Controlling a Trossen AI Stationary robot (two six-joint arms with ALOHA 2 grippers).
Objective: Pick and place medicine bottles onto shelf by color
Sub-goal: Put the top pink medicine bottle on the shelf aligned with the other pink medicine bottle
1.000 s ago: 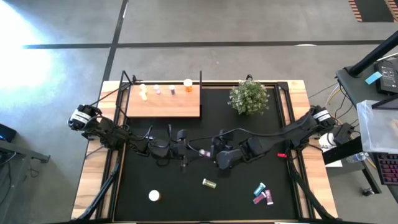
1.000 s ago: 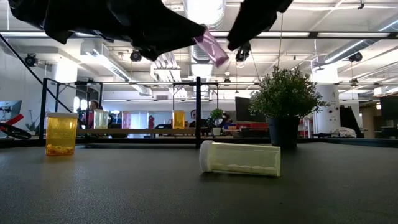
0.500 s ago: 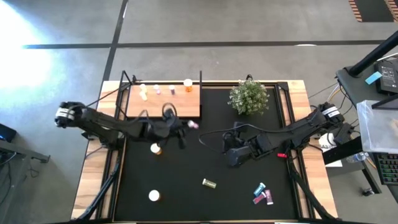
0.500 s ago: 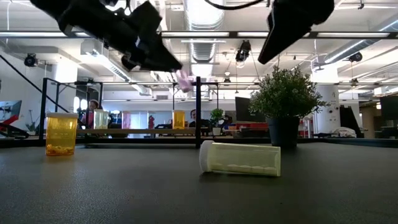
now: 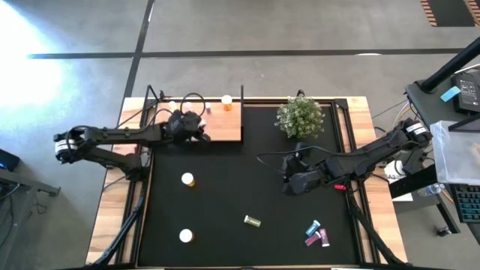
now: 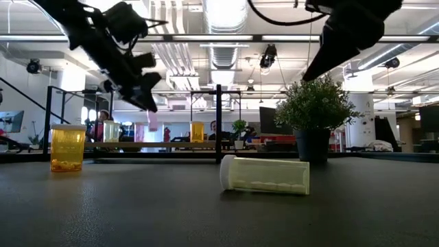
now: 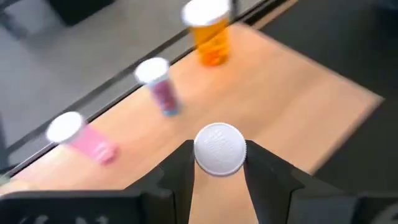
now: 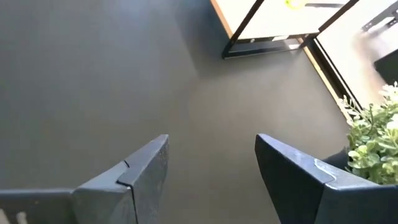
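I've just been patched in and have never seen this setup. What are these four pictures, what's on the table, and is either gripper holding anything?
Two dark robot arms work at one table. The high view looks straight down; the low view looks level across the mat; each wrist view looks past one arm's own fingers.

The left gripper is over the shelf, shut on a white-capped bottle; in the low view it looks pink. The shelf already has a pink bottle, a purplish one and an orange one.

The right gripper hangs open and empty above the black mat, near the plant.

On the mat are two orange bottles, upright, a yellowish one on its side, and a small cluster.
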